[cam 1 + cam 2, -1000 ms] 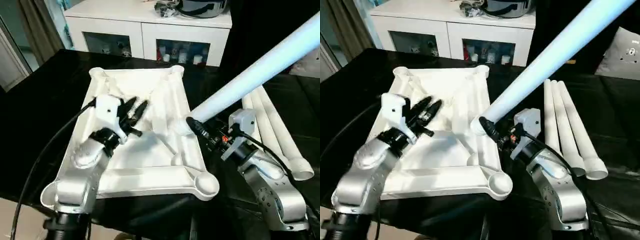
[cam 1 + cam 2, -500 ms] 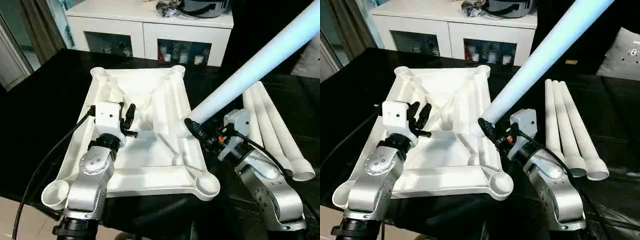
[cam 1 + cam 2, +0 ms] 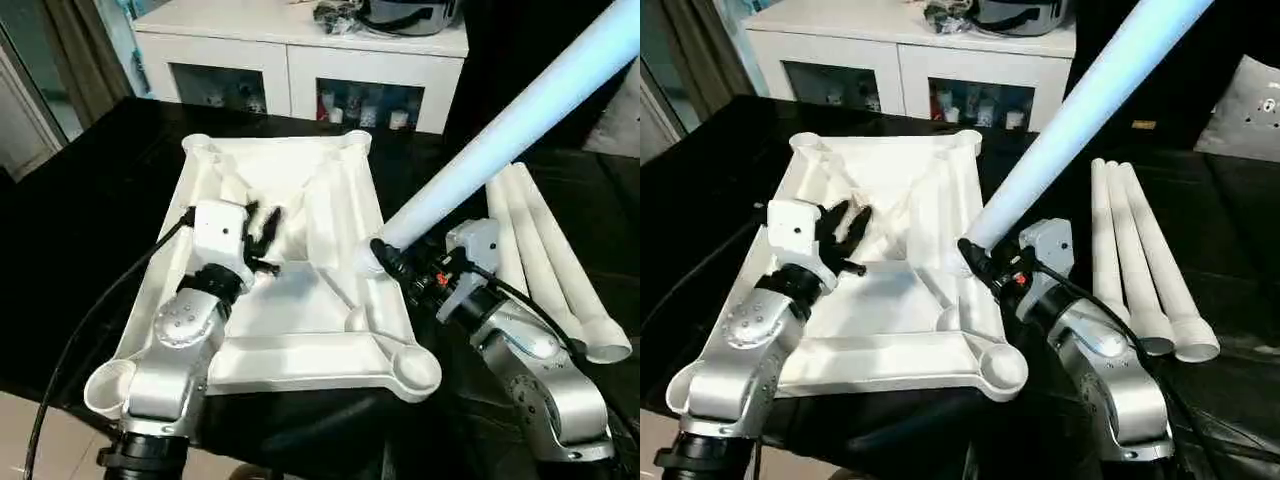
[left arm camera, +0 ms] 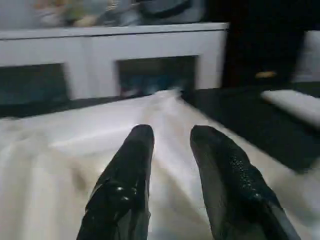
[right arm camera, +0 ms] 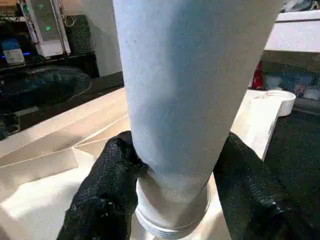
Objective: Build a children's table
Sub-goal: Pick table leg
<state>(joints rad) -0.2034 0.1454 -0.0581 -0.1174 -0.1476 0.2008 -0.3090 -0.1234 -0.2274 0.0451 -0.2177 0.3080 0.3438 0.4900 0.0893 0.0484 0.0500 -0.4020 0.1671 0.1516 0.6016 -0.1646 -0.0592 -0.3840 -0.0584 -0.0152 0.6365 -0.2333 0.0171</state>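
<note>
Currently, item one: the white plastic rectangular table top point(image 3: 290, 270), lying ribbed underside up on the black-covered work table point(image 3: 80, 200), round corner sockets open upward; the near right socket point(image 3: 413, 365) is empty.

Item two: the long white tapered round leg point(image 3: 510, 125), clamped at its threaded base between the closed fingers of the right gripper point(image 5: 170, 195). The leg rises steeply to the far right, its base just over the top's right rim, between the near and far sockets. Against half a second ago it stands almost unmoved, a shade nearer the middle of the rim.

Item three: the left gripper point(image 4: 170, 150), fingers parted and holding nothing, hovering over the top's left half. It has swung within the last second: fingers out to the right, then pulled back, now pointing far-right again. Judged a repositioning, perhaps to steady the top.

Item four: three white tapered spare legs point(image 3: 1130, 260), side by side on the black cover to the right, well apart from the top.

Status: no leg seated; the held leg awaits lowering into a socket.
</note>
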